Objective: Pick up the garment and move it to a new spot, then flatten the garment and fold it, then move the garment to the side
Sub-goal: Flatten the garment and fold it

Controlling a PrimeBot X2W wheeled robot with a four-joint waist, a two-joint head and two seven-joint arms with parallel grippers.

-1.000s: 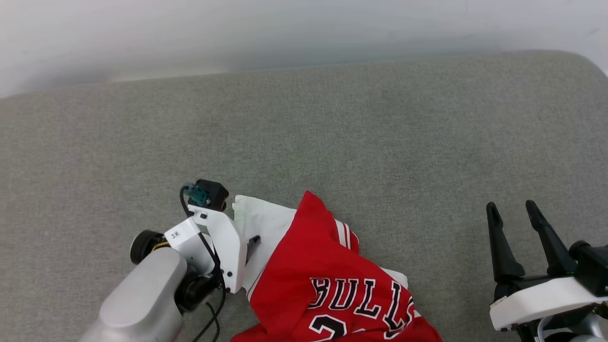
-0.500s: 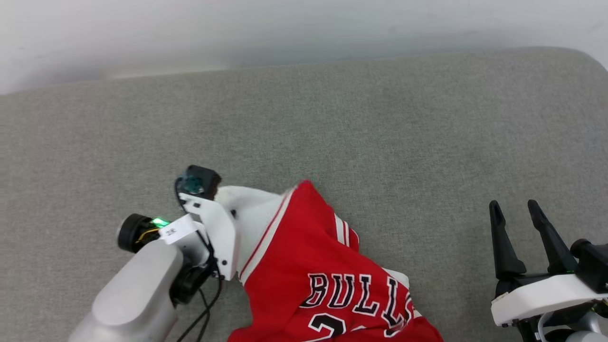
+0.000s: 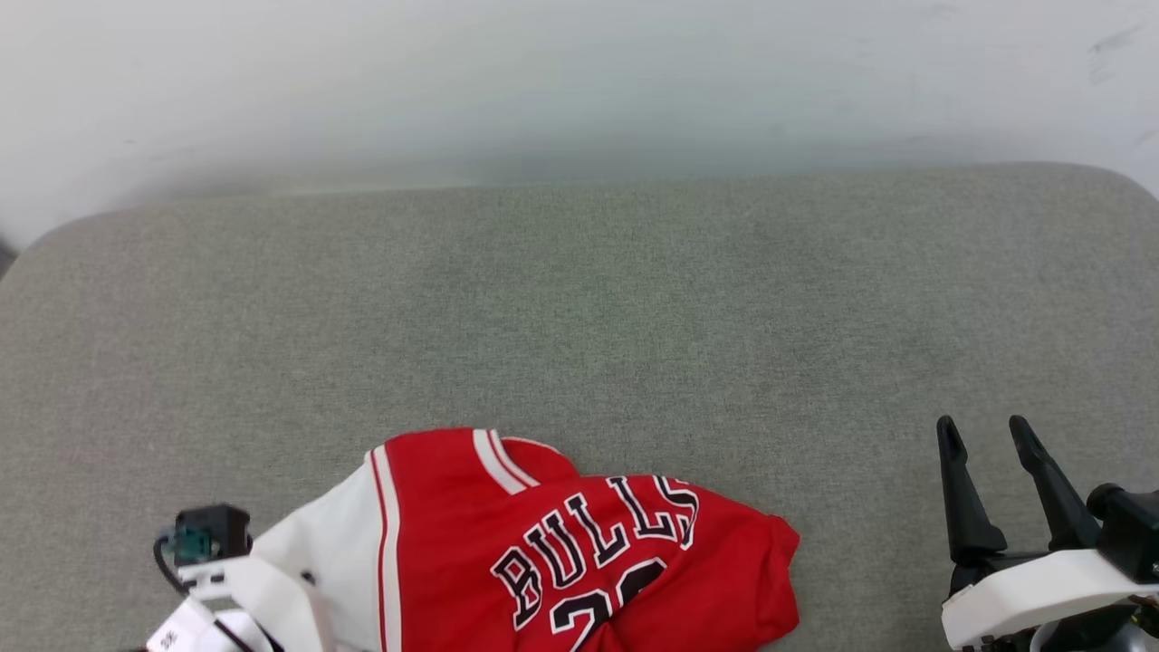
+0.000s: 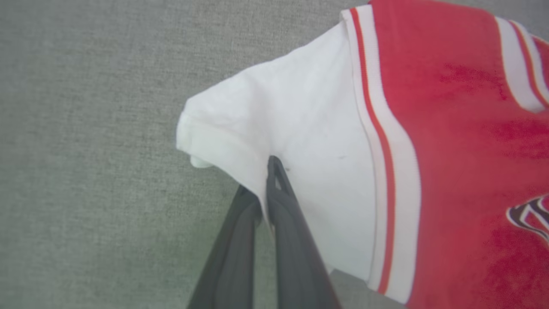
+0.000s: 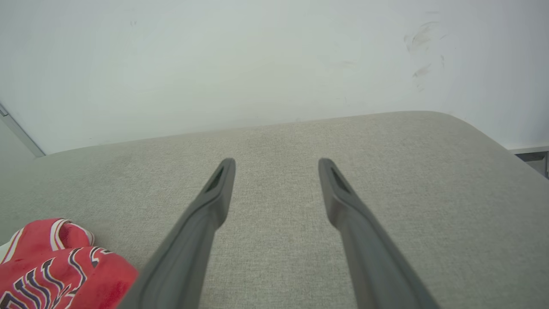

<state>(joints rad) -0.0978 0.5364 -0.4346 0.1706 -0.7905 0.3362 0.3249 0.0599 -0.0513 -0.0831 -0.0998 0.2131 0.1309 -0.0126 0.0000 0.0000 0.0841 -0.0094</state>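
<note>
Left gripper (image 4: pixel 263 189) closed tight on the white sleeve hem of the garment (image 4: pixel 429 128); the red body lies just to its right. Right gripper (image 3: pixel 982 433) wide, empty. I'd lift slowly, watching that thin pinch.

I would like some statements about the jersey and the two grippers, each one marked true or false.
1. The left gripper is shut on the white sleeve of the jersey. True.
2. The right gripper holds the jersey. False: it is open, apart from the jersey, and holds nothing.
3. The jersey lies flat and smooth. False: it is bunched and creased.
4. The word BULLS faces up. True.
</note>
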